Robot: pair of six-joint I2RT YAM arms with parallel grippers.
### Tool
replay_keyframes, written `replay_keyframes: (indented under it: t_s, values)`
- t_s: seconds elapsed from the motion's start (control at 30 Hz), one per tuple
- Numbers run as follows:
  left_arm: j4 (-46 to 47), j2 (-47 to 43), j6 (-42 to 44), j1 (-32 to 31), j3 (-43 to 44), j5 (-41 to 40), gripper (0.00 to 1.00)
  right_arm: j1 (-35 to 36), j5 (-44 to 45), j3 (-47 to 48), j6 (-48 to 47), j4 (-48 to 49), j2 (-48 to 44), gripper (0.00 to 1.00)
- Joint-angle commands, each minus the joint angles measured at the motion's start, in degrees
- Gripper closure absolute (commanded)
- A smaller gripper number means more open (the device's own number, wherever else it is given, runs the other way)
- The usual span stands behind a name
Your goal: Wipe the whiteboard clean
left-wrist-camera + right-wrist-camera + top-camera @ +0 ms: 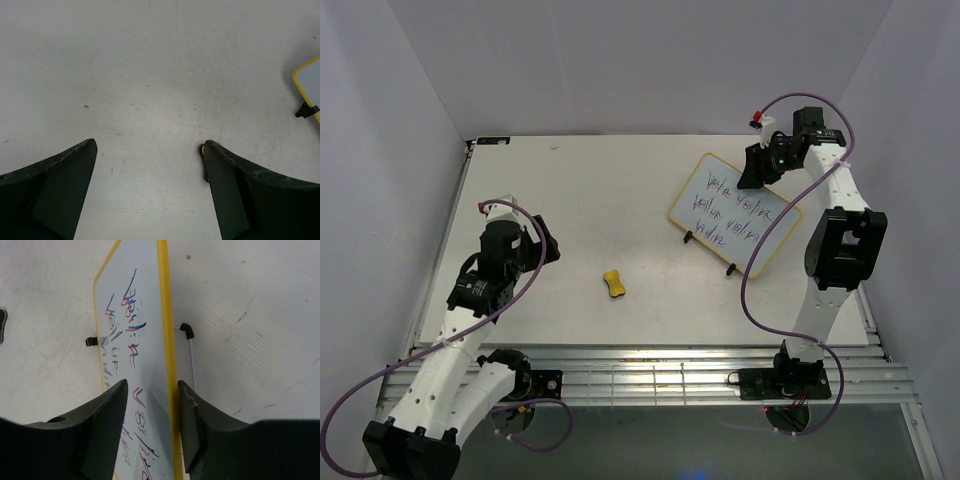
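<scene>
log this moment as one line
right fingers: straddling whiteboard edge, not clamped | left fingers: open, empty, over table | eraser: on table, not held | writing: unerased

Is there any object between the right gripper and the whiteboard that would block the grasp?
Nothing visible stands between them. The right gripper straddles the yellow-framed edge of the whiteboard, one finger before the written face and one behind it, with no object in the gaps.
</scene>
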Motion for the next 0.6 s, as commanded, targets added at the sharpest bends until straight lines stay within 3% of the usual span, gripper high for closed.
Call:
replay_keyframes:
  t_s: [0.0, 0.3, 0.57]
  values:
    - [1.06, 0.45, 0.51, 0.28, 0.07, 0.6, 0.02, 0.16, -3.92, -1.17, -1.68, -2.23, -4.96, 0.52]
    - [0.97, 0.45, 0.6, 0.28, 0.07, 0.52, 0.02, -0.11, -4.62, -2.5, -2.21, -2.32, -6.28, 0.62]
    - [0.44, -1.39, 0.33, 0.28, 0.07, -1.77, 0.02, -0.2, -5.59, -6.09, -3.61, -1.8, -9.35, 0.64]
